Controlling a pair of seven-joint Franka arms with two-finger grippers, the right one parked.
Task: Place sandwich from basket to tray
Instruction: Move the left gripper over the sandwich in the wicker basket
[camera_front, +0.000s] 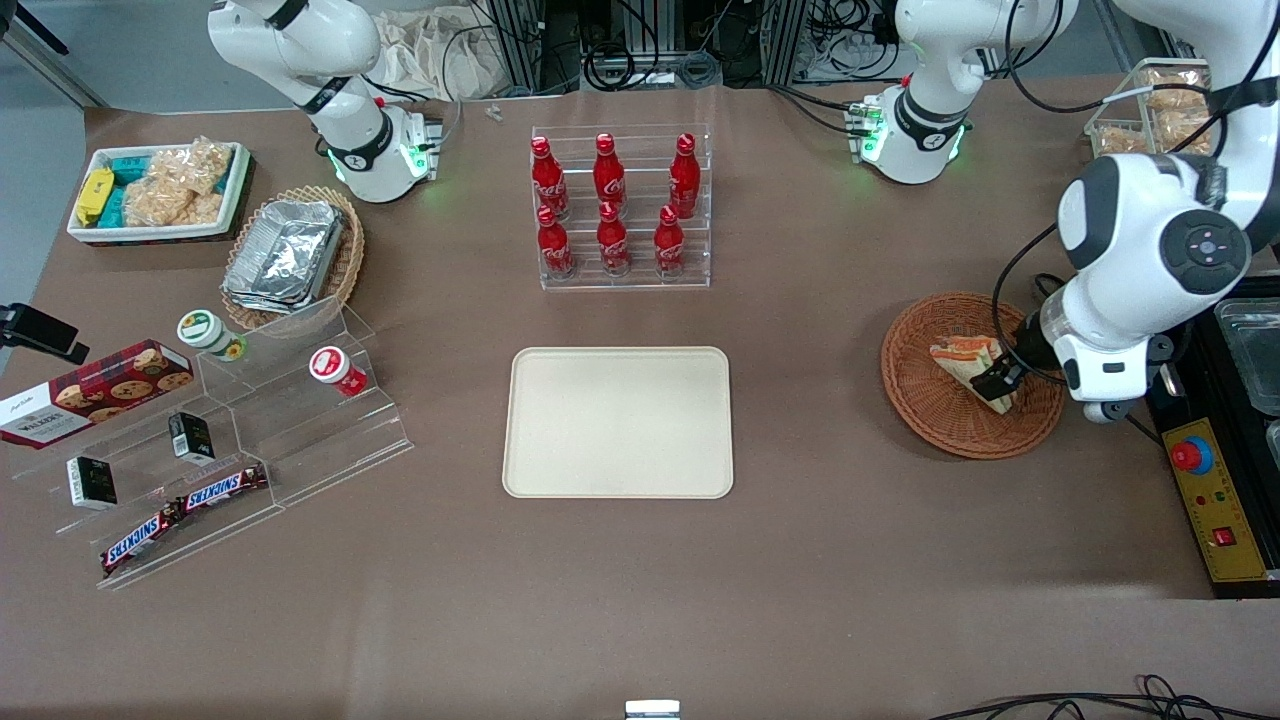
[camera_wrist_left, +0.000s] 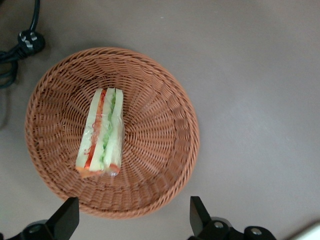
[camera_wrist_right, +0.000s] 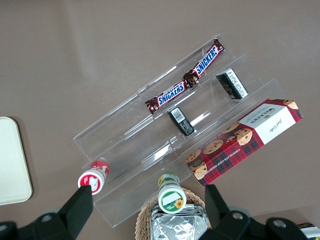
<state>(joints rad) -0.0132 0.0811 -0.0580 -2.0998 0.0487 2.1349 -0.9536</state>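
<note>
The wrapped sandwich (camera_front: 962, 357) (camera_wrist_left: 101, 132), a white-bread wedge with orange, red and green layers, lies in the round reddish-brown wicker basket (camera_front: 925, 405) (camera_wrist_left: 160, 125) toward the working arm's end of the table. My left gripper (camera_front: 998, 383) (camera_wrist_left: 134, 216) hovers over the basket, open, with nothing between its fingers (camera_wrist_left: 67, 216); it is over the basket's middle, well above the sandwich. The cream-beige tray (camera_front: 618, 422) lies flat and bare at the table's middle.
A clear rack of cola bottles (camera_front: 620, 205) stands farther from the camera than the tray. A tiered acrylic shelf (camera_front: 250, 440) with snacks, an oval basket of foil containers (camera_front: 290, 255) and a white snack bin (camera_front: 160, 190) lie toward the parked arm's end. A control box (camera_front: 1215, 500) lies beside the basket.
</note>
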